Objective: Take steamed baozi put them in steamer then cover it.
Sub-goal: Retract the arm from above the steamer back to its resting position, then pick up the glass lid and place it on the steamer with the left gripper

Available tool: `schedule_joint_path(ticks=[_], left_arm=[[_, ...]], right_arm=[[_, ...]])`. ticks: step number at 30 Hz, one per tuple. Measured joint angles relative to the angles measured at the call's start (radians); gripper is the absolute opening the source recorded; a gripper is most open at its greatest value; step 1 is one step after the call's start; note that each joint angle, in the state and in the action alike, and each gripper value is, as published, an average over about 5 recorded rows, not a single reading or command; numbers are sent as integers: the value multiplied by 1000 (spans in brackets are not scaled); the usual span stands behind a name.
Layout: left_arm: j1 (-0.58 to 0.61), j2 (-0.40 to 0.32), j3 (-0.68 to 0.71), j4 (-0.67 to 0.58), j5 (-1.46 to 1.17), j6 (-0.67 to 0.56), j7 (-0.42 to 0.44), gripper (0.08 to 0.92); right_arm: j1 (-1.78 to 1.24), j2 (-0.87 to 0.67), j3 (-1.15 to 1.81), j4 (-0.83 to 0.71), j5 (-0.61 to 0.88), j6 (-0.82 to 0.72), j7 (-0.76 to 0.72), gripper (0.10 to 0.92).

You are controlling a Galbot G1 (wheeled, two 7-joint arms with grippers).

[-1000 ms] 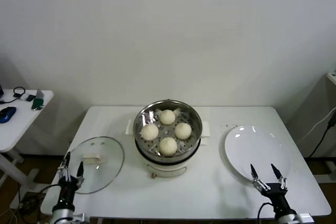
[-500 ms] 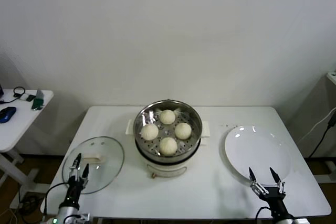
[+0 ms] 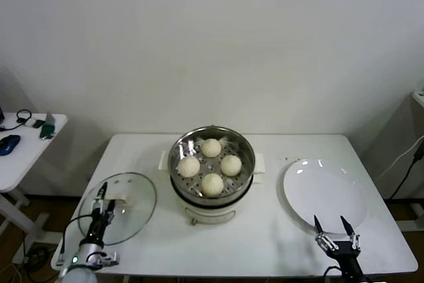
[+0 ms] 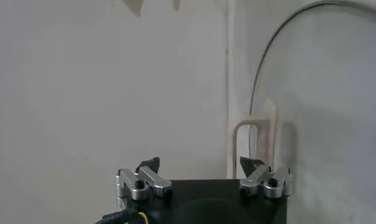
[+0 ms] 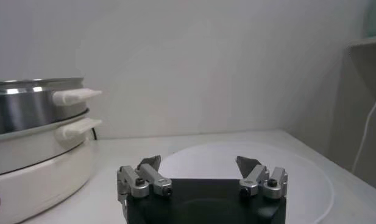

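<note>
1. The steamer [image 3: 212,171] stands at the centre of the white tabletop [image 3: 265,243], uncovered.
2. Four steamed baozi [image 3: 211,184] sit on its perforated tray.
3. The cover [image 3: 119,207] lies flat on the tabletop at lower left.
4. The left gripper [image 3: 102,199] hovers over the cover beside its handle, jaws spread wide, holding nothing.
5. The right gripper [image 3: 334,226] sits at lower right, just beside a white plate [image 3: 326,194], wide open and empty.

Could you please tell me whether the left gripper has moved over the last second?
Yes. The left gripper, open, has shifted right, from beside the lid's left rim to over the glass near its handle.
</note>
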Motion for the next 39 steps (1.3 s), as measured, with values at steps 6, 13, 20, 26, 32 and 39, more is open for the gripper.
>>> schedule_joint_path(ticks=[6,13,20,26,32,39], left_arm=[[-7,-2,5,15,3,4,7,672],[-5,-11,5,29,9,12,13,464],[-14,-13,4,35,10,21,16,266],[-18,-6,2,29,2,28,22,133],[-1,9,4,-19,-31,45,48,129],[34,54,12,-169,-112,100,120,129]], right_arm=[[0,6,-3,-3,-8,2,-2,823],[3,8,-4,-4,-13,2,-4,823],[-3,11,-6,-3,-16,7,-8,823],[-2,13,-6,-2,-17,9,-12,823],[2,15,-1,1,-17,11,-16,823],[6,14,4,5,-20,13,-17,823]])
